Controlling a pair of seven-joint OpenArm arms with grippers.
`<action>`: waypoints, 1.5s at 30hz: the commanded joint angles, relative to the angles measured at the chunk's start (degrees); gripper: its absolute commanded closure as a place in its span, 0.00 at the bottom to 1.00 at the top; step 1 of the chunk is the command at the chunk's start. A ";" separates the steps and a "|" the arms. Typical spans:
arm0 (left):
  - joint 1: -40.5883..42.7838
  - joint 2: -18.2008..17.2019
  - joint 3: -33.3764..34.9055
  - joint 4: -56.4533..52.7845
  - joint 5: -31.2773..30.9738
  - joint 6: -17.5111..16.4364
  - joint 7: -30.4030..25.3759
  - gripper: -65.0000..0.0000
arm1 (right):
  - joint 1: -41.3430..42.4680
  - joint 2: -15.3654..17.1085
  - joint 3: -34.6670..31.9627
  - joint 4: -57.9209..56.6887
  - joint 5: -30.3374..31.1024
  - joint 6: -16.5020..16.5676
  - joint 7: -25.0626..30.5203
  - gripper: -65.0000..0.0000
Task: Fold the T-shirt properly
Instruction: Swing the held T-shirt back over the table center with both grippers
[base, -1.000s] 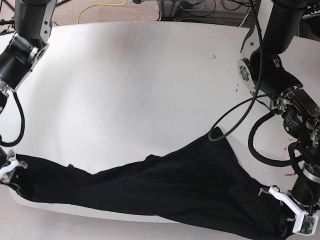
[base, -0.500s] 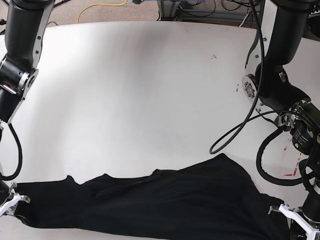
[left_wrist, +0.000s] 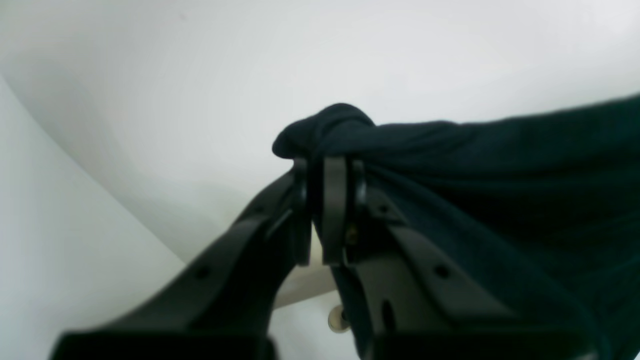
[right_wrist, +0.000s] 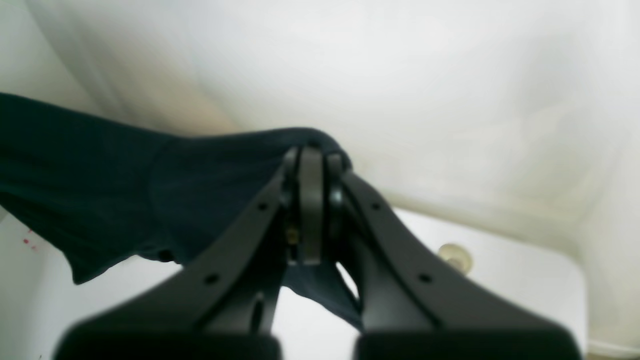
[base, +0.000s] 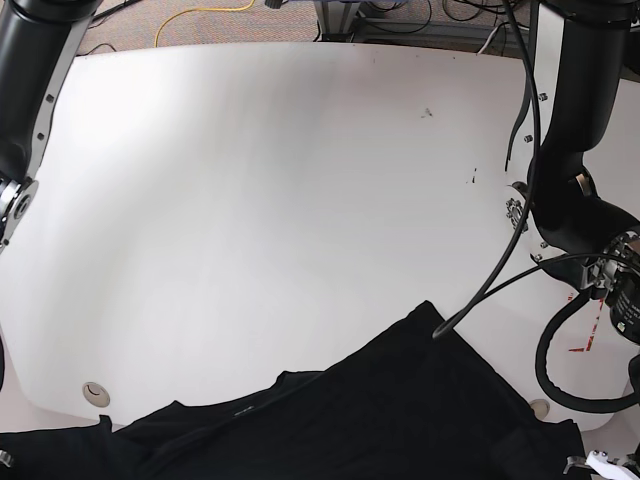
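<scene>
Base overhead, wrist views close, sharing T-shirt (base: 400, 410)

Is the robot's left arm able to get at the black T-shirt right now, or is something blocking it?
Yes, it seems so: the left gripper is already shut on a bunched edge of the T-shirt, nothing between them. The right gripper pinches another edge.

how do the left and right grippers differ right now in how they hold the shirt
The left gripper pinches a bunched knot of the T-shirt, and the cloth trails to that camera's right. The right gripper pinches a flatter fold, and the cloth trails to its camera's left. Both are shut on the shirt.
</scene>
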 joint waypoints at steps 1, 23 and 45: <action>-5.03 -0.60 0.05 -1.15 -1.16 0.34 -1.03 1.00 | 4.66 0.82 -1.18 -1.00 0.34 0.26 1.11 1.00; 6.78 -1.94 -0.10 0.41 -1.77 0.34 3.54 1.00 | -16.97 0.41 3.26 13.22 0.68 -0.07 1.50 1.00; 26.63 -2.05 -1.34 1.24 -1.24 0.34 3.39 1.00 | -42.86 -0.40 6.52 24.06 5.88 0.07 3.60 1.00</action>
